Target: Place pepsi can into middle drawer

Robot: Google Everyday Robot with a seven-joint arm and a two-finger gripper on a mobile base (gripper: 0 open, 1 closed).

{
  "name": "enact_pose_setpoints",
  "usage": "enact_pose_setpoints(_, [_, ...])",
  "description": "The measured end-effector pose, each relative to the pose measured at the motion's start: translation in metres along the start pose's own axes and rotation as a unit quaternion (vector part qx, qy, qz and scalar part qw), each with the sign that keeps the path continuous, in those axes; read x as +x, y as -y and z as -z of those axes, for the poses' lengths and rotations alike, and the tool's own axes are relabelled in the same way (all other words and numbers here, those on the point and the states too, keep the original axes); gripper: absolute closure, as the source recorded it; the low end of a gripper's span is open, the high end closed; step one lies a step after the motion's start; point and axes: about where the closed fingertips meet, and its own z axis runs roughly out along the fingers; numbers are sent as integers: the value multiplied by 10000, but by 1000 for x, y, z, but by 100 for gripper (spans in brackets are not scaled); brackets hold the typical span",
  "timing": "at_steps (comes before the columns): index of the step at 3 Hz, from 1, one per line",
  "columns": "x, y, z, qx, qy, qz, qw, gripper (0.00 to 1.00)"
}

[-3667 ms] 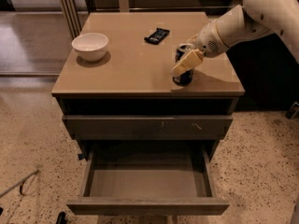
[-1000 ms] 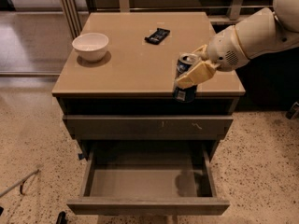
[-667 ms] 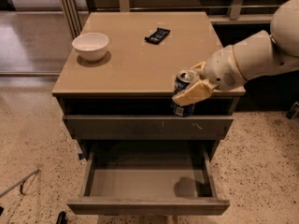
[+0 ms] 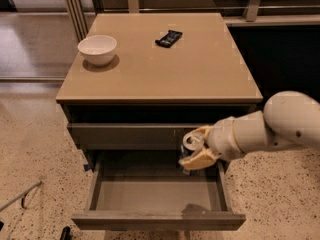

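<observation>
Entry: my end effector (image 4: 196, 148) was clamped around the pepsi can (image 4: 190, 141), over the open middle drawer (image 4: 150, 195), at its 2 o'clock corner.

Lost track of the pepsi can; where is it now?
In the camera view, the pepsi can sits in the gripper, above the right rear of the open middle drawer.

- No lettering, brand or number is being shown legibly on the small dark blue pepsi can (image 4: 190, 142) or the flat black wrapped bar (image 4: 169, 37).
- The can is being clasped by the cream two-finger gripper (image 4: 196, 147) over the open grey middle drawer (image 4: 156, 220).
</observation>
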Motion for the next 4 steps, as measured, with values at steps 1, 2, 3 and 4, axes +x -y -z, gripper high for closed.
enact_pose_setpoints(1, [35,-34,-28,-344,-217,-147,9991,100])
enact_pose_setpoints(2, [40,-34,-33,-354,-244,-79,9990,100])
enact_pose_setpoints(3, [58,-35,-50,-391,-351,196,9984,100])
enact_pose_setpoints(4, [94,-30,-85,-283,-186,447,9984,100])
